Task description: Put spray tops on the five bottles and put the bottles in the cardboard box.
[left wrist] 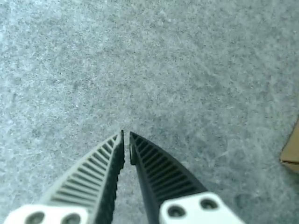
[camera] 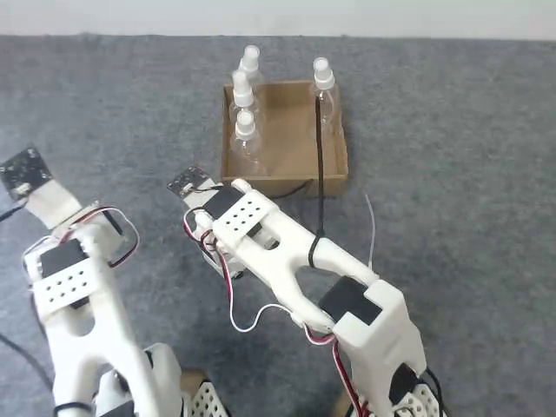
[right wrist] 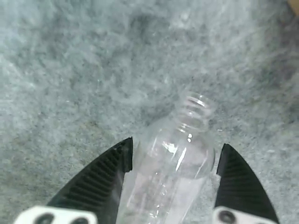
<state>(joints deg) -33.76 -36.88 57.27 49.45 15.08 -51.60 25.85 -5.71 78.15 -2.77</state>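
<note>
Bottle, uncapped, sits between your right gripper's fingers. Your left gripper is closed, empty. Four capped bottles seemingly stand in the cardboard box.

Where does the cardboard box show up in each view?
High view: cardboard box at the far middle of the grey carpet.
Left wrist view: its tan corner cut by the frame edge, across carpet from the shut left gripper.
Right wrist view: a tan sliver past the uncapped bottle between the right gripper's fingers; possibly the box, cannot tell.
Shared landmark: the grey carpet.
</note>
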